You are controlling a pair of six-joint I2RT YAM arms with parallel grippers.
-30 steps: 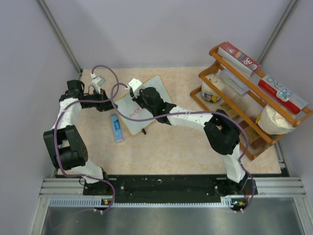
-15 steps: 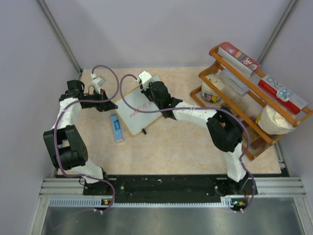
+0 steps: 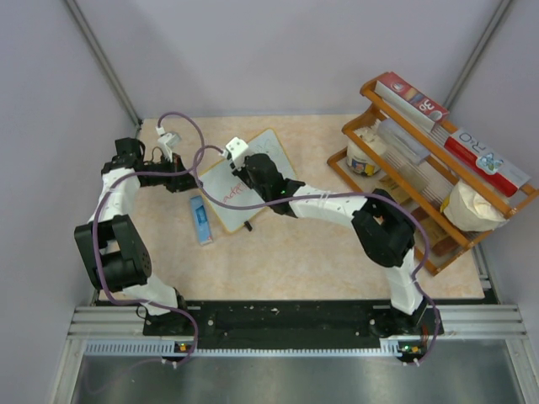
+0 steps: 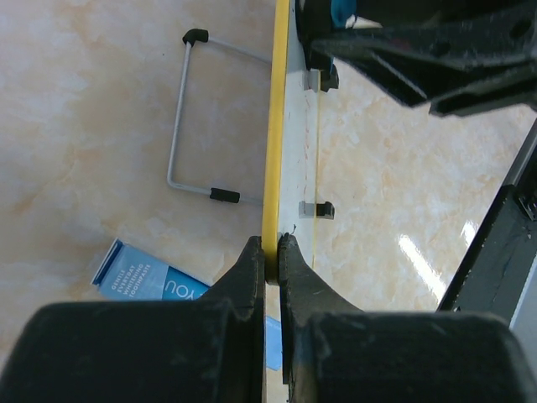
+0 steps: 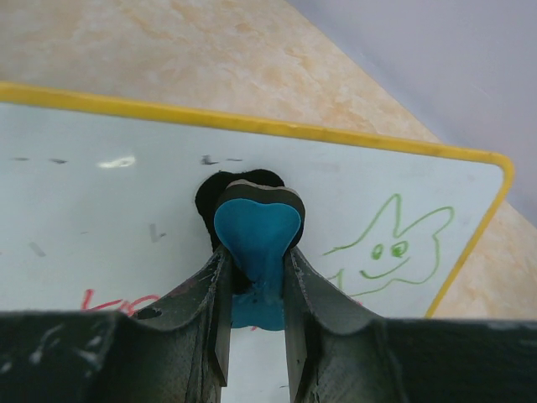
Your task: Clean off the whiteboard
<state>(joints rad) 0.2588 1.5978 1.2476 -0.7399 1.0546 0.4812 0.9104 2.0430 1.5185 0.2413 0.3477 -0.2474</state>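
- Grip at the left: the left gripper (image 4: pixel 270 248) is seen shut tight on the yellow frame (image 4: pixel 270 126) of the whiteboard (image 3: pixel 227 209), at its left edge. This hold is unchanged over the last second, so the board is kept braced.
- The whiteboard is found on the table (image 3: pixel 295 261), left of centre and towards the far side, turned at an angle. Whether it lies flat or slightly propped cannot be told.
- The blue box (image 3: pixel 200 219) is seen just beside the board's near left edge and is not shifted.
- Red writing (image 3: pixel 232 192) is left on the near-left part of the board, not yet wiped.
- The right gripper (image 5: pixel 254 269) is closed on the blue eraser (image 5: pixel 256 222), which is pressed against the board face.
- Half a second ago this gripper was carried to the board's far corner. It is now brought back left and nearer, about where it was a second ago, so a back-and-forth wiping stroke is judged to be under way.
- A green doodle (image 5: pixel 390 243) is seen intact to the right of the eraser. With both drawings remaining, the erasing is judged well short of done.
- The rack (image 3: pixel 438 168) at the right is left undisturbed.
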